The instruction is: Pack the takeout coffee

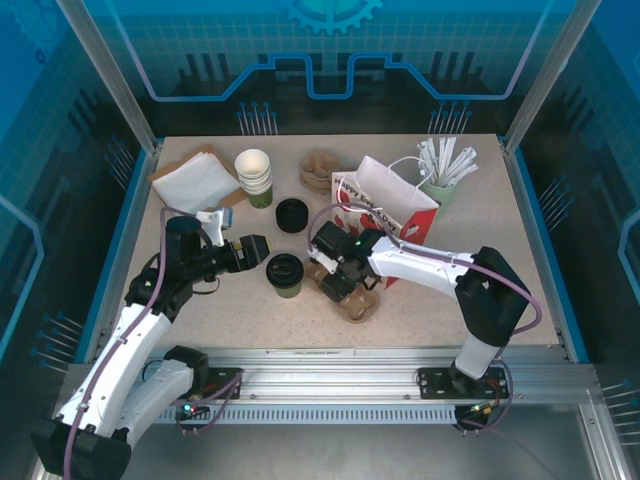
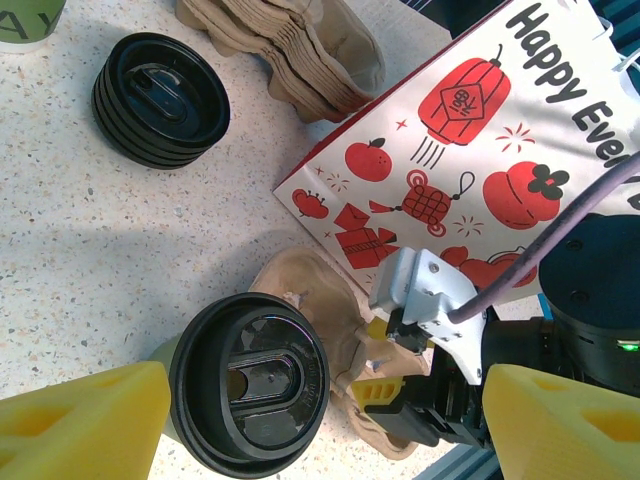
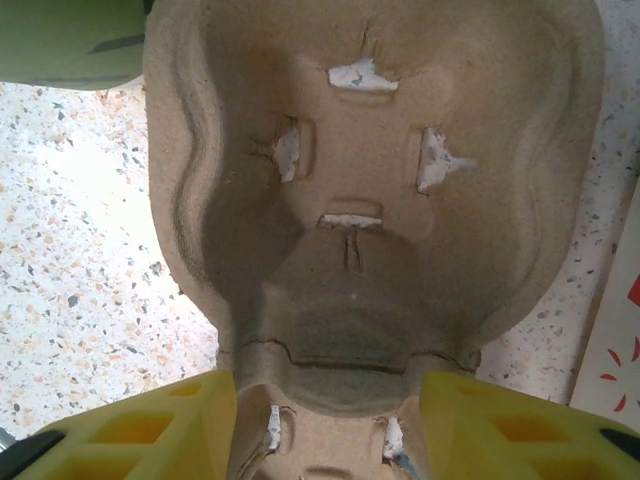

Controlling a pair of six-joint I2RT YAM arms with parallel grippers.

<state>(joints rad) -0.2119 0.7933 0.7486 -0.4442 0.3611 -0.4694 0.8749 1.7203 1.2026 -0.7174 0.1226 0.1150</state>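
The takeout coffee (image 1: 285, 272), an olive-green cup under a black lid (image 2: 250, 385), stands upright on the table just left of the brown pulp cup carrier (image 1: 358, 300). My left gripper (image 1: 262, 250) is open, and in the left wrist view the cup sits between its yellow fingers (image 2: 85, 420), close to the left one, untouched. My right gripper (image 1: 338, 272) is partly open around the carrier's narrow waist (image 3: 345, 330), a yellow finger (image 3: 130, 430) pressed against each side. The cup's green side (image 3: 70, 40) shows beside the carrier's far cavity (image 3: 370, 150).
A white paper bag (image 1: 385, 205) with red prints stands open behind the carrier. Behind the cup sit a stack of black lids (image 1: 291, 214), a stack of lidless cups (image 1: 254, 175) and spare carriers (image 1: 318, 170). Napkins (image 1: 195, 180) lie far left, wrapped straws (image 1: 445, 160) far right.
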